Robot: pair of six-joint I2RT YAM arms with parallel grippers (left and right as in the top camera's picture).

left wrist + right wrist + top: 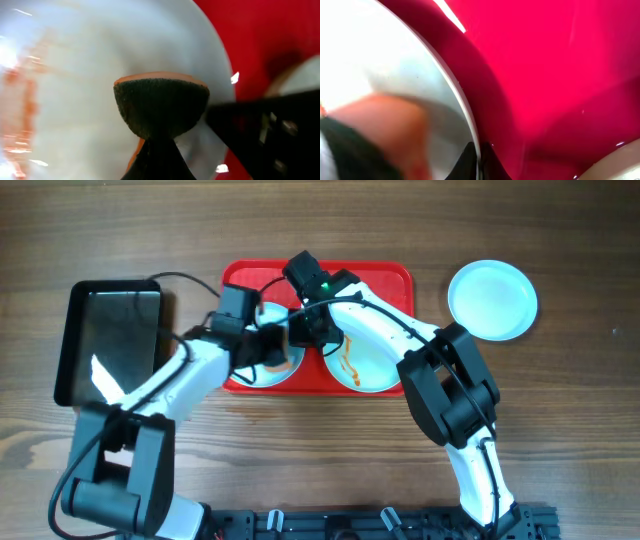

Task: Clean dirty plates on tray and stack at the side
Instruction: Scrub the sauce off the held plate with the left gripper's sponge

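The red tray [385,275] holds two plates. The left plate [283,370] is mostly covered by both grippers. The right plate [372,365] bears orange-brown sauce smears. A third, clean plate [492,300] lies on the table to the right of the tray. My left gripper [160,150] is shut on an orange and dark green sponge [160,107], which presses on the left plate [75,100]; smears show at that plate's left side. My right gripper [479,160] is shut on the left plate's rim [465,107], above the tray [560,75].
A black glossy tray [72,340] lies on the wooden table left of the red tray. The two arms meet closely over the left plate. The right arm's black finger [265,130] shows beside the sponge.
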